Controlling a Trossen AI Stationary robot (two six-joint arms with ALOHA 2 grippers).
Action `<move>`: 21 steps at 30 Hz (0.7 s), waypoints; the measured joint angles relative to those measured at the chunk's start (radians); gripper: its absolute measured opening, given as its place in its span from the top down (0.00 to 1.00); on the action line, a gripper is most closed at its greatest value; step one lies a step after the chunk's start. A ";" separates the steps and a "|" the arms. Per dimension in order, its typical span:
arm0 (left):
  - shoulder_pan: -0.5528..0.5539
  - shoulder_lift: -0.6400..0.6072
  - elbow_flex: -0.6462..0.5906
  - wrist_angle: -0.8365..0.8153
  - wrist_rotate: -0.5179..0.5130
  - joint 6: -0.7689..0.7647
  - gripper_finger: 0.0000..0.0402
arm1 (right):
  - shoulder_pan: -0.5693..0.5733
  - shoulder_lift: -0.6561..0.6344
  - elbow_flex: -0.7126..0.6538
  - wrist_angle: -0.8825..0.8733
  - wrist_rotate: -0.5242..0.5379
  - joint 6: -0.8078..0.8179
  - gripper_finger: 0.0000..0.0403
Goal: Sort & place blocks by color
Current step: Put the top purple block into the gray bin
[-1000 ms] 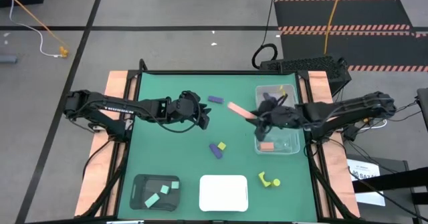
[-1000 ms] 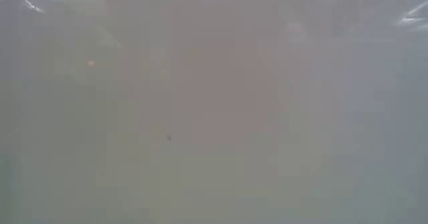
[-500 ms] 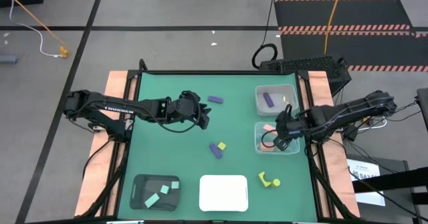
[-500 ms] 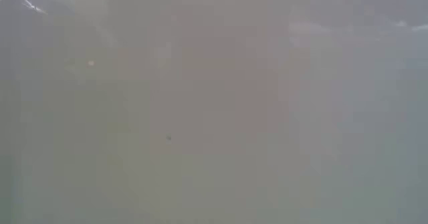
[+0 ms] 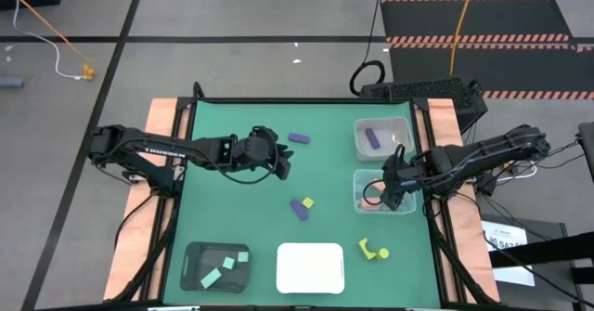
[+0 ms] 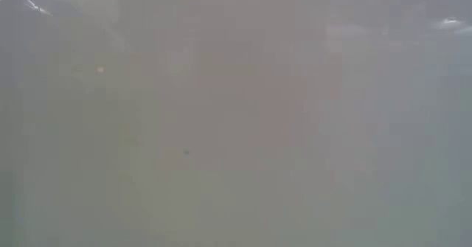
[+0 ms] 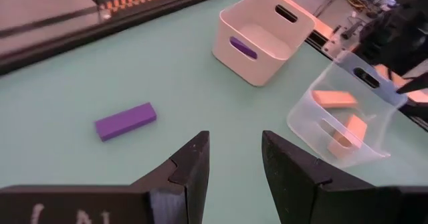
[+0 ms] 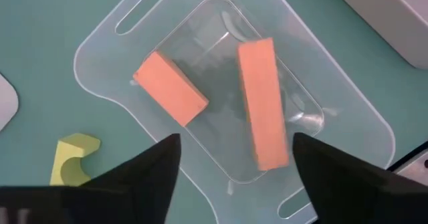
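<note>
Hovering over the clear bin (image 8: 100,43) with fingers spread and empty, the right end effector (image 8: 231,167) has released its long salmon bar (image 8: 262,103) beside the shorter one (image 8: 170,88); purple and yellow blocks probably come next.

The left end effector (image 7: 233,158), open, waits near a purple bar (image 7: 125,121) on the bench (image 7: 80,70).

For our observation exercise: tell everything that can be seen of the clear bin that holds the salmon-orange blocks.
The clear bin is see-through plastic with rounded corners, a wide flat rim and a slot handle at each end. It sits upright on the green table, near the white bin. Two salmon-orange blocks lie apart on its floor. The open right gripper hovers above it.
</note>
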 joint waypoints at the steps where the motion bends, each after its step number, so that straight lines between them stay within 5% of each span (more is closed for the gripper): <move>1: 0.001 0.000 0.000 0.003 0.015 -0.002 0.66 | 0.000 0.000 0.000 0.000 0.000 0.000 0.28; 7: 0.031 0.002 0.000 0.007 0.162 0.037 0.66 | 0.000 0.000 0.000 0.000 0.000 -0.067 0.23; 21: 0.138 0.168 0.001 0.007 0.186 0.339 0.66 | -0.002 0.000 -0.001 0.028 0.024 -0.266 0.22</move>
